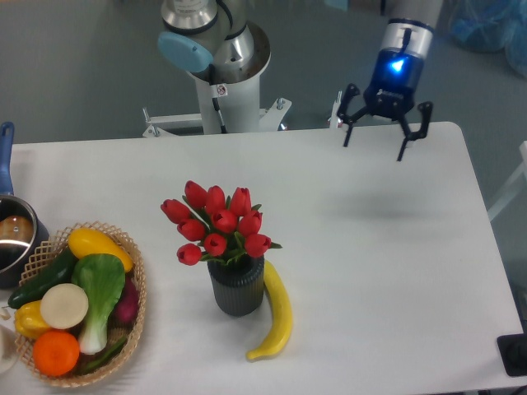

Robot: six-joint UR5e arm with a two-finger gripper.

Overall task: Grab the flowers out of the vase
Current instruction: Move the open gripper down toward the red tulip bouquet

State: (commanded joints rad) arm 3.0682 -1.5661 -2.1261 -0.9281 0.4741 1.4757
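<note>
The flowers (pixel 218 224), a bunch of red tulip buds with green leaves, stand in the vase (pixel 237 285), a short dark grey ribbed cylinder near the middle of the white table. The buds spread wider than the vase mouth. My gripper (pixel 375 149) hangs open above the table's far right part, well up and to the right of the flowers. Nothing is between its fingers. A blue light glows on its wrist.
A yellow banana (pixel 276 313) lies against the vase's right side. A wicker basket (pixel 132 329) of vegetables and fruit sits at the front left. A metal pot (pixel 12 239) with a blue handle is at the left edge. The robot base (pixel 221 66) stands behind the table.
</note>
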